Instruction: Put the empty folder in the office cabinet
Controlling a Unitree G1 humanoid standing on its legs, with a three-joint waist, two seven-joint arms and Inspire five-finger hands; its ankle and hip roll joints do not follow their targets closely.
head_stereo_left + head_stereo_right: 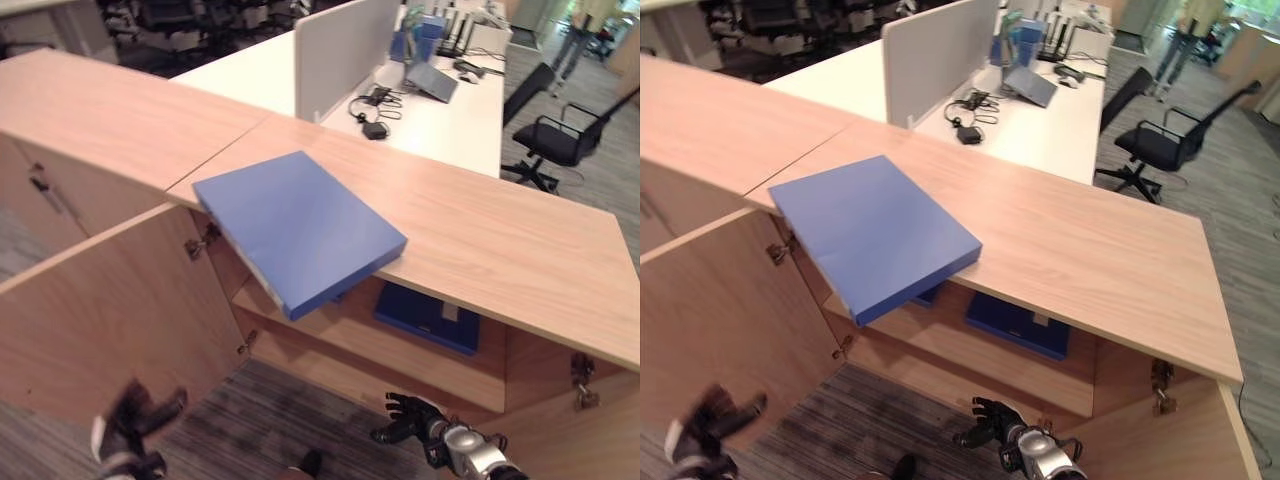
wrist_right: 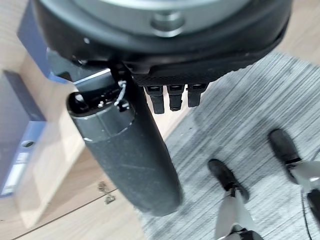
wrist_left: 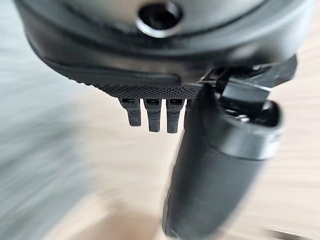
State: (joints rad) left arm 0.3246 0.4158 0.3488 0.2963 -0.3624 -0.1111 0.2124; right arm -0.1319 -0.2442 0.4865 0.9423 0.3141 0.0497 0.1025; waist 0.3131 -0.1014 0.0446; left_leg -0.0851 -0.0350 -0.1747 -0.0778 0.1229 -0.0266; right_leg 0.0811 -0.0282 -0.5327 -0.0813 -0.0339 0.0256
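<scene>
A blue folder (image 1: 298, 228) lies flat on the wooden top of the office cabinet (image 1: 500, 250), its near corner hanging over the front edge. The cabinet stands open below, with its left door (image 1: 100, 320) swung out toward me. Another blue folder (image 1: 428, 315) lies on the inner shelf (image 1: 340, 335) and also appears in the right wrist view as the shelf folder (image 2: 17, 135). My left hand (image 1: 135, 420) is low in front of the open door, fingers spread, holding nothing. My right hand (image 1: 410, 418) hangs below the shelf over the carpet, open and empty.
Behind the cabinet stands a white desk (image 1: 440, 110) with a divider panel (image 1: 345, 50), cables and office items. An office chair (image 1: 560, 140) sits at the right. A person (image 1: 580, 30) stands far back right. Grey carpet (image 1: 270, 420) lies before the cabinet.
</scene>
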